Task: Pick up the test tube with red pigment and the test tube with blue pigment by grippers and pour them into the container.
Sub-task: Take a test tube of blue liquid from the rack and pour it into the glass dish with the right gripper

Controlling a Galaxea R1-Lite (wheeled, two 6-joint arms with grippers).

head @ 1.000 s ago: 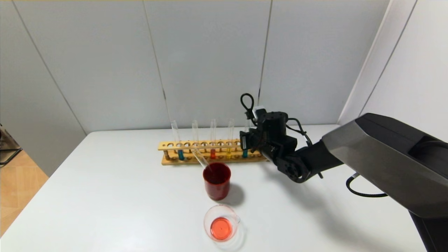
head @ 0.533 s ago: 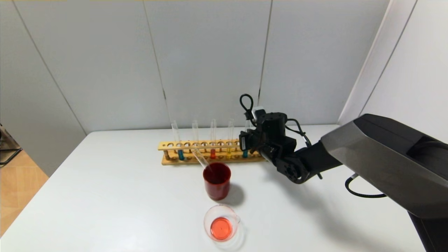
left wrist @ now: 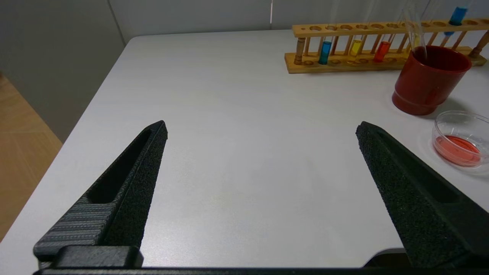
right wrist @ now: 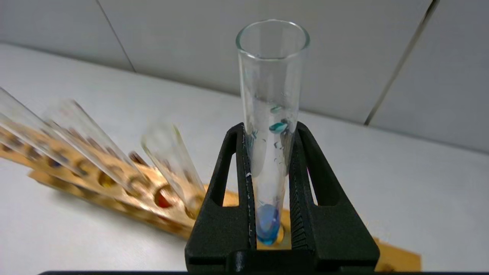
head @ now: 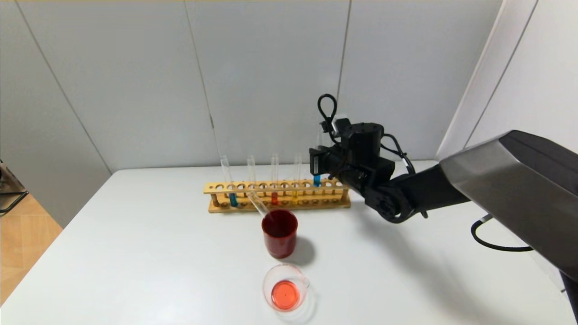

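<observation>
Right gripper (right wrist: 269,152): I had jaws clamped on test tube with blue pigment (right wrist: 272,114), tube upright between them, blue liquid at base just above rack (head: 277,197) top rail. Left gripper (left wrist: 263,160): jaws spread wide, nothing between, over bare tabletop (left wrist: 248,133). Container (head: 286,287) well apart from both, red liquid inside, in front of dark red cup (head: 280,232) holding tilted empty tube.

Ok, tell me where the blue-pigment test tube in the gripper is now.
The test tube with blue pigment is clamped upright in the right gripper, just above the right end of the wooden rack.
</observation>
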